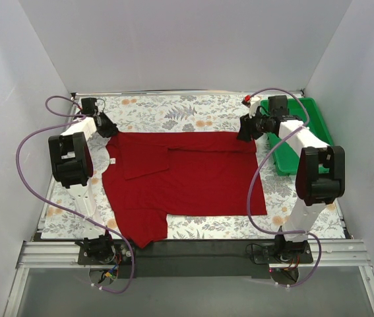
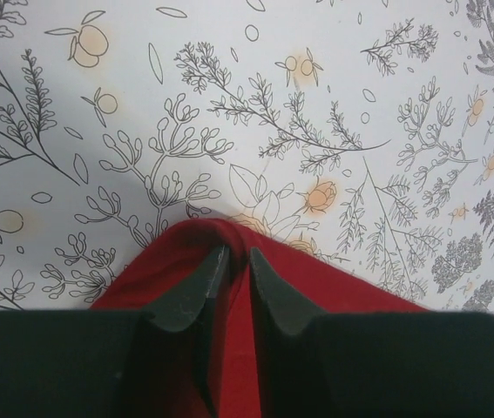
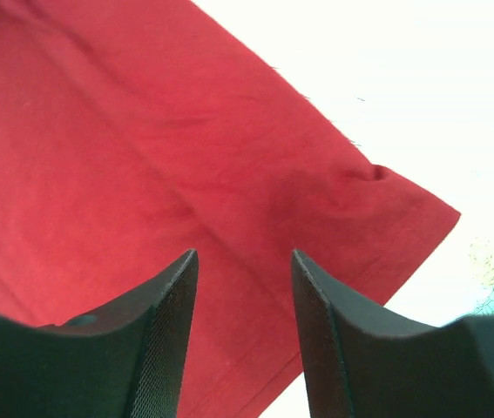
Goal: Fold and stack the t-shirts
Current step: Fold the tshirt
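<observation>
The dark red t-shirt (image 1: pixel 193 178) lies spread on the floral table, its far part folded over toward the near side and one sleeve hanging over the front left. My left gripper (image 1: pixel 109 129) sits at the shirt's far left corner. In the left wrist view the left gripper (image 2: pixel 236 252) is closing on a raised fold of the shirt (image 2: pixel 334 279). My right gripper (image 1: pixel 245 132) is at the far right corner. In the right wrist view the right gripper (image 3: pixel 242 254) is open just above the shirt (image 3: pixel 142 131) near its corner, holding nothing.
A green plastic tray (image 1: pixel 287 164) stands at the right edge beside the right arm. A small red and white piece is part of my right gripper. The floral tablecloth (image 1: pixel 173 112) shows bare behind the shirt. White walls enclose three sides.
</observation>
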Robot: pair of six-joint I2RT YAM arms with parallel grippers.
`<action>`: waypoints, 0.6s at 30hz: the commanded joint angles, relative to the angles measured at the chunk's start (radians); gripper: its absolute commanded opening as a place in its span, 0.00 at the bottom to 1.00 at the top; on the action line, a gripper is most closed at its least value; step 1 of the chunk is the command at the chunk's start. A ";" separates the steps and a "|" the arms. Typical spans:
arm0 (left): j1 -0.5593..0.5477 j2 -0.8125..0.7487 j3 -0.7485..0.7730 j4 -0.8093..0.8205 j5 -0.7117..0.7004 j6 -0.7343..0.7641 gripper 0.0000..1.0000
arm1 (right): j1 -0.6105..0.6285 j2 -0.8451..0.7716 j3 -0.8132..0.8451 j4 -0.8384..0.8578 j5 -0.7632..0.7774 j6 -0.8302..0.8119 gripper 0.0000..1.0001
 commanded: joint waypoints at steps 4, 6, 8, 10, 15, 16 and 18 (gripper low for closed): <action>0.008 0.000 0.025 0.014 0.021 0.008 0.11 | -0.011 0.108 0.145 0.021 0.066 0.131 0.40; 0.008 0.000 0.023 0.015 0.026 0.005 0.09 | -0.011 0.133 0.181 0.017 0.088 0.146 0.39; 0.009 -0.002 0.015 0.021 0.027 0.003 0.09 | -0.013 0.170 0.210 0.006 0.108 0.147 0.38; 0.011 -0.006 0.009 0.026 0.029 0.003 0.08 | -0.013 0.196 0.221 0.006 0.137 0.147 0.38; 0.019 -0.008 0.000 0.029 0.035 0.005 0.07 | -0.011 0.245 0.262 0.003 0.251 0.114 0.40; 0.022 -0.011 -0.003 0.033 0.036 0.005 0.07 | -0.011 0.257 0.264 0.003 0.272 0.110 0.40; 0.026 -0.011 -0.011 0.037 0.035 0.008 0.07 | -0.011 0.268 0.262 0.003 0.292 0.098 0.40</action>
